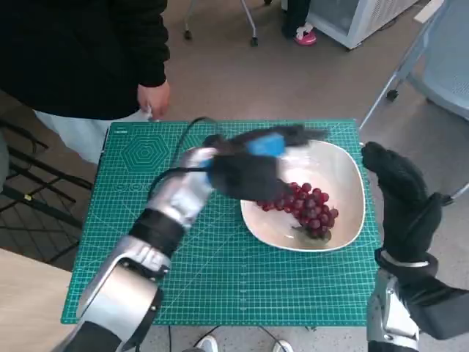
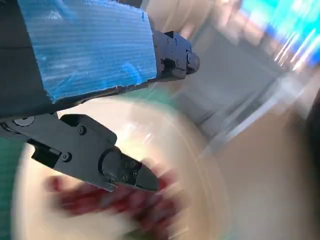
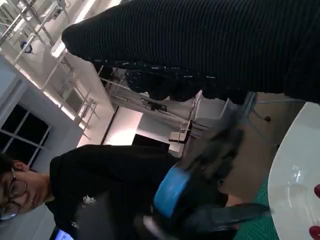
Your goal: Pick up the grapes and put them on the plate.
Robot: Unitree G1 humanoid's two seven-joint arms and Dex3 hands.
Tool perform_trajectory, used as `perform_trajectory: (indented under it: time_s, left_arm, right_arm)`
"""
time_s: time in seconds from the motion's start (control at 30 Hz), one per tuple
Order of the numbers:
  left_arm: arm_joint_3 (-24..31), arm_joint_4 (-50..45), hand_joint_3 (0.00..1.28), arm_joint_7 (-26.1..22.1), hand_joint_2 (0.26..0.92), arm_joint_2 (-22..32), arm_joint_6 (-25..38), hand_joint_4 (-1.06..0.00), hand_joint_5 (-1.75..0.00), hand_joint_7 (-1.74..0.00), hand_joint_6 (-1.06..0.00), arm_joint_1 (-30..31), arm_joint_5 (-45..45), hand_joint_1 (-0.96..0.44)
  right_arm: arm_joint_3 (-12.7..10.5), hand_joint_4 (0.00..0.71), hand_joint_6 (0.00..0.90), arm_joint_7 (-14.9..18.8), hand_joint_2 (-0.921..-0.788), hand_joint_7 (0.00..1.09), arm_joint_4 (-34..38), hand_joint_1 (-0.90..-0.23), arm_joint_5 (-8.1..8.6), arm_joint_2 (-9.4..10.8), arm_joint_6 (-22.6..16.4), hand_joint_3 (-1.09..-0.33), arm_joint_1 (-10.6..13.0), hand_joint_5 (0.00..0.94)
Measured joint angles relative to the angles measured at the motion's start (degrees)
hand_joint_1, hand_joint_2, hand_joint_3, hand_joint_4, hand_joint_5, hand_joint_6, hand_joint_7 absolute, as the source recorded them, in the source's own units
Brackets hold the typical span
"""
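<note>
A green cutting mat (image 1: 220, 271) covers the small tabletop, with bare floor and chair legs around it and a person (image 1: 80, 51) in black standing at the far edge. In the head view the grapes (image 1: 304, 207) already lie inside the white plate (image 1: 344, 172), toward its near side. The left hand (image 1: 253, 165) hangs blurred over the plate's left rim, just beside the bunch; whether its fingers touch the fruit I cannot tell. The right hand (image 1: 399, 194) stands upright off the plate's right edge, fingers extended and holding nothing. The risk, as I judge it, is that the fast-moving left hand clips the rim or drags the bunch, sliding the plate or scattering grapes.

The left wrist view adds what the head view hides: the black fingers (image 2: 95, 155) are spread, with nothing clamped between them, and the grapes (image 2: 115, 197) smear red below on the plate (image 2: 200, 165).

The right wrist view shows only the glove (image 3: 210, 45), the blue-taped left hand (image 3: 200, 200) blurred, the person (image 3: 100, 185) behind, and a sliver of plate (image 3: 295, 175).
</note>
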Motion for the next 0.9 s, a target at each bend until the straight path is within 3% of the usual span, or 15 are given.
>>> perform_trajectory:
  time_s: [0.2,0.43,0.6,0.9]
  left_arm:
    - [10.8,0.7,0.41,-5.3,0.921,-0.8,-4.6,-0.09,-0.01,-0.01,-0.20,6.1,-14.2,-0.58]
    - [21.5,0.5,0.46,-17.5,0.921,-1.2,-5.7,-0.01,0.00,0.00,-0.14,12.4,-29.5,-0.65]
    - [25.2,-0.4,0.46,-21.8,0.921,-1.1,-7.1,0.00,0.00,0.00,-0.12,16.2,-33.8,-0.66]
    - [27.7,-3.6,0.45,-24.4,0.921,-0.9,-7.4,-0.01,0.00,-0.01,-0.13,19.1,-36.3,-0.66]
  right_arm:
    - [0.2,0.316,0.067,0.6,-0.921,0.25,0.0,-0.648,0.62,0.0,0.0,-0.740,-0.2,0.001]
    - [0.9,0.316,0.067,2.1,-0.921,0.25,0.7,-0.655,1.14,0.0,0.0,-0.736,-1.0,0.001]
    - [1.0,0.319,0.072,2.9,-0.921,0.25,1.8,-0.661,1.70,0.0,0.0,-0.730,-1.6,0.002]
    - [1.5,0.328,0.082,4.1,-0.921,0.24,3.2,-0.662,1.76,0.0,0.0,-0.724,-2.9,0.006]
